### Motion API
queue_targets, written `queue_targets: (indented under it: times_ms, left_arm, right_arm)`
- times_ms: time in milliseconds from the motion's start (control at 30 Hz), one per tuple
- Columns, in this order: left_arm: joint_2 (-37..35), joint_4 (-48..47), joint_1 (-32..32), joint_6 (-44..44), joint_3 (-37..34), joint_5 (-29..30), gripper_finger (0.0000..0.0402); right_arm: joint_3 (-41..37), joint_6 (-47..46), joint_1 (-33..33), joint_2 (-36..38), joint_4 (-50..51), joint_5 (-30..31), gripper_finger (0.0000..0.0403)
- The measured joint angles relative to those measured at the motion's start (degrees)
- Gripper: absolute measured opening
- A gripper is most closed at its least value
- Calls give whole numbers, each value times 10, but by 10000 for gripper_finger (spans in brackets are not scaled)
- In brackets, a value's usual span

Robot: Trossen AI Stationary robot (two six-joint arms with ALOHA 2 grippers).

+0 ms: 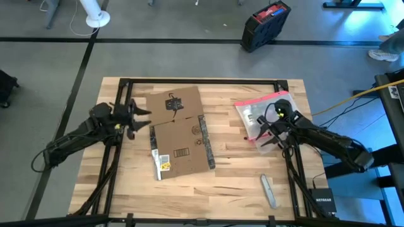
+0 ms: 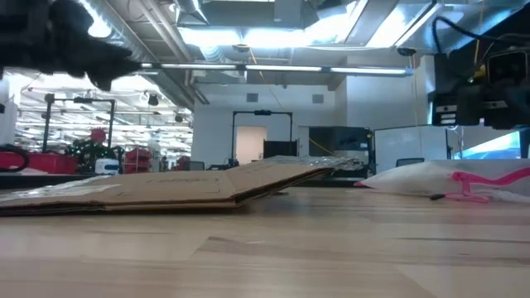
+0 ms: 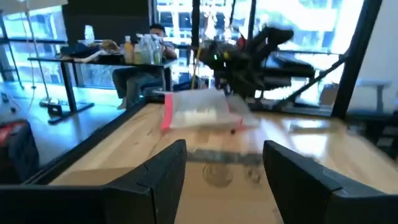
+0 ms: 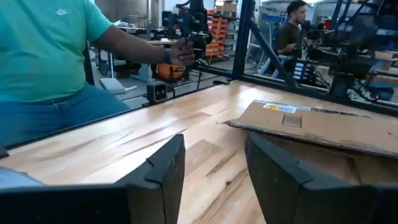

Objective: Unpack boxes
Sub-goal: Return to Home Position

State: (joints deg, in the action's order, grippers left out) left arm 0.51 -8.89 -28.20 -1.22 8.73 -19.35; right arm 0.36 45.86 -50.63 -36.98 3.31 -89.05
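Flattened box (image 1: 180, 135), centre of table (image 1: 240, 183); snag risks on pull-back.
Off near right corner, black unit (image 1: 325, 200) reads NETGEAR. Cutter (image 1: 269, 191) by near edge: right arm could sweep it off. Box label (image 1: 163, 162) unreadable. Right gripper (image 1: 264, 137), spread, over pouch (image 1: 252, 108), may drag it; left gripper (image 1: 142, 120), spread, at left edge.

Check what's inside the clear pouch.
Small pale and dark items show through the clear pouch; what they are is unclear. The right hand hides part of it.
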Motion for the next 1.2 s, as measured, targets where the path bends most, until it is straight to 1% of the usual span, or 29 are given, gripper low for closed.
queue_targets:
  times_ms: [133, 200, 333, 467, 700, 833, 1067, 1100, 1167, 1200]
  left_arm:
    - [6, 47, 2, 41, -57, 7, 205]
    - [31, 66, 2, 48, -59, 3, 205]
    - [48, 102, 4, 75, -74, -4, 205]
    - [63, 104, 4, 90, -75, -5, 205]
    - [90, 103, 4, 94, -75, -4, 205]
    - [95, 103, 4, 82, -75, -4, 205]
    - [94, 103, 4, 72, -75, -4, 205]
    - [94, 103, 4, 72, -75, -4, 205]
    - [94, 103, 4, 72, -75, -4, 205]
    - [94, 103, 4, 72, -75, -4, 205]
  right_arm:
    - [0, 21, 0, -71, -39, 12, 161]
    - [0, 24, 0, -103, -61, 13, 161]
    - [1, 26, 0, -166, -113, 11, 161]
    - [1, 30, 0, -216, -151, 13, 161]
    - [2, 110, 0, -304, -165, 22, 161]
    - [3, 133, 0, -331, -192, 27, 161]
    - [3, 131, 0, -334, -200, 49, 161]
    - [3, 131, 0, -334, -201, 46, 161]
    - [3, 131, 0, -334, -211, 12, 161]
    - [4, 130, -1, -333, -215, 5, 161]
